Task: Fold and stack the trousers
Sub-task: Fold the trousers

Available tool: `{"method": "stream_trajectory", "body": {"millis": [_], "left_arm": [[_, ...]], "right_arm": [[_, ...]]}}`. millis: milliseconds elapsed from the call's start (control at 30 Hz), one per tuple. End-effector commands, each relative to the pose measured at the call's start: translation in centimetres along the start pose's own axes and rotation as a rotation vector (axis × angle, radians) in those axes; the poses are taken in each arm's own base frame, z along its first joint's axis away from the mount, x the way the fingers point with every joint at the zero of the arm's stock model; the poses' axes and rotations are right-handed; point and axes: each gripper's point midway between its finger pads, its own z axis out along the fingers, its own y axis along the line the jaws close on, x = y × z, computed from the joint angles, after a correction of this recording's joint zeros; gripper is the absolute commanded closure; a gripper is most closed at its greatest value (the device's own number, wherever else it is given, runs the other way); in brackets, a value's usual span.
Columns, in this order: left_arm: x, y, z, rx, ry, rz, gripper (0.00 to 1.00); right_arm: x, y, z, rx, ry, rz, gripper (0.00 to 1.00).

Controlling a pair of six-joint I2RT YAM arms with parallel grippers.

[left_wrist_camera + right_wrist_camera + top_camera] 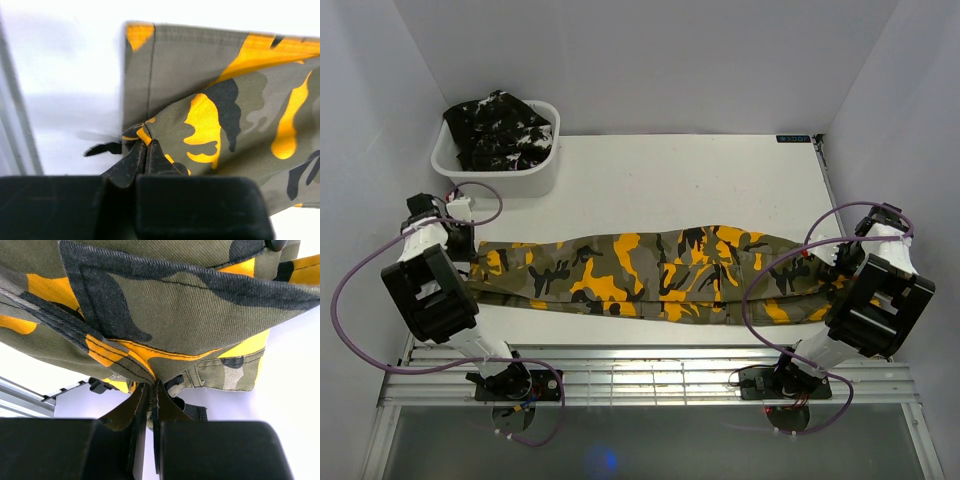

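The left gripper and right gripper each clamp an end of the orange camouflage trousers; lift evenly, keep the cloth taut, meet ends squarely.

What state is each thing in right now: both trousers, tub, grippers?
olive camo trousers: stretched out full length across the table, one end pinched by each gripper
black trousers: bunched up, unfolded, in the tub
white tub: upright, holding the black trousers
left gripper: shut on a trouser end
right gripper: shut on the other end
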Motion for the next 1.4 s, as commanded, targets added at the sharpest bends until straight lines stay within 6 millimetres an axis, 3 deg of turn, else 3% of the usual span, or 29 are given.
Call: {"method": "stream_trajectory", "body": {"millis": [0,200,367,433,567,667,733,767,833,867,1033,1367], "left_arm": [[-5.3,1.0,-3.4,-0.037,-0.165,0.037,1.00],[-8.1,2.6,-3.9,-0.068,-0.182,0.066,1.00],[-7.3,2.7,-2.0,-0.055,-0.119,0.067,0.99],[-6.3,2.7,-1.2,-0.052,-0.085,0.067,0.87],[-5.1,2.6,-1.1,-0.064,-0.060,0.074,0.49],[-5.2,2.2,-2.9,-0.070,-0.093,0.111,0.42],[-5.2,1.2,-4.3,-0.031,-0.129,0.158,0.41],[-4.5,0.6,-5.6,-0.020,-0.132,0.232,0.41],[-3.2,-0.4,-6.5,0.026,-0.118,0.322,0.43],[-1.6,-0.8,-6.5,0.046,-0.075,0.381,0.44],[1.6,0.7,-5.3,0.033,0.033,0.290,0.50],[3.7,2.5,-2.8,0.037,0.051,-0.004,0.51]], "right_arm": [[0.0,0.1,0.2,-0.012,0.007,0.000,0.92],[0.0,0.2,0.3,-0.017,0.007,-0.002,0.92],[-0.1,0.6,0.3,-0.022,0.004,-0.005,0.92],[-0.1,0.6,0.3,-0.022,0.007,-0.006,0.92],[-0.2,0.7,0.4,-0.025,0.001,-0.009,0.92],[-0.3,0.7,0.5,-0.026,-0.004,-0.006,0.92],[-0.4,0.8,0.4,-0.023,-0.011,-0.003,0.92],[-0.4,0.9,0.4,-0.024,-0.011,-0.003,0.92],[-0.6,1.0,0.4,-0.020,-0.022,-0.009,0.92],[-0.7,1.1,0.4,-0.022,-0.024,-0.011,0.92],[-1.0,1.3,0.6,-0.014,-0.036,-0.006,0.92],[-1.4,0.7,0.1,0.019,-0.064,0.037,0.92]]}}
